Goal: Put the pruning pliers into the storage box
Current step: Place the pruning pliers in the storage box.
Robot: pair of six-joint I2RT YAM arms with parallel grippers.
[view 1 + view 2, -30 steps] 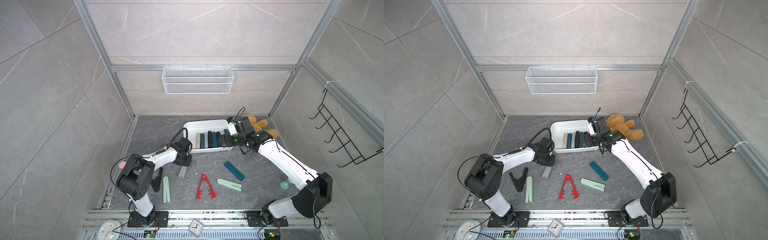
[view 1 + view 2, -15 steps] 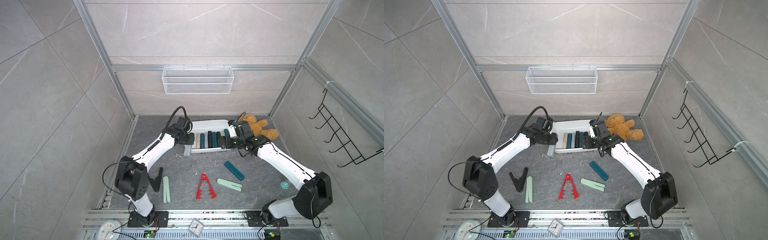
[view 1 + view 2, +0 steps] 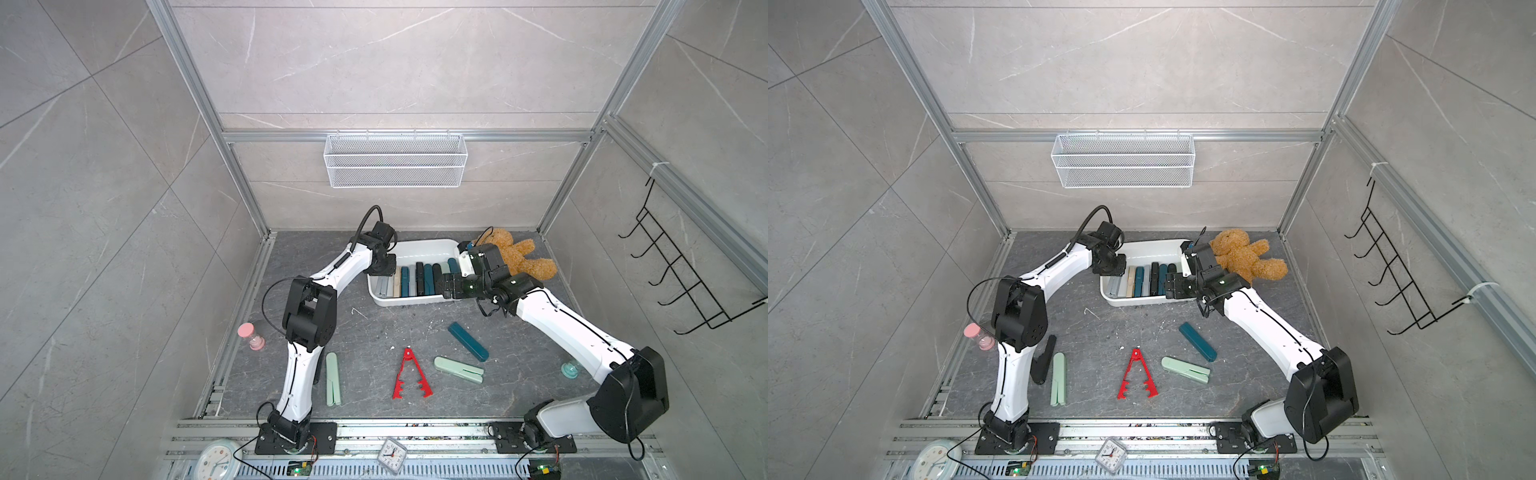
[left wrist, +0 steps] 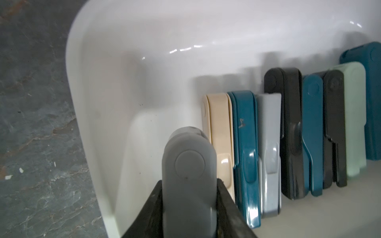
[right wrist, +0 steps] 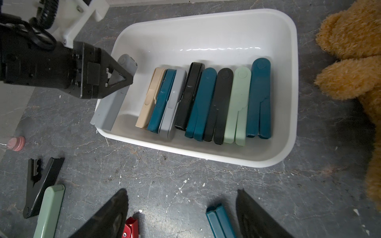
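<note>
- Eight plastic pruning pliers [image 5: 206, 99] rowed inside white rectangular plastic storage box [image 5: 206, 156].
- Left hand [image 4: 189, 197] clamped on grey plastic pliers [image 5: 111, 107] at box's end; right hand [image 5: 181, 206] apart, empty.
- Five lie loose on bench [image 3: 374, 332], outstanding.

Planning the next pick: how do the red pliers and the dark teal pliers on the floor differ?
The red pliers are spread in a V; the dark teal pliers are closed straight. Red arms are toothed; teal arms look smooth. Both lie outside the storage box.
</note>
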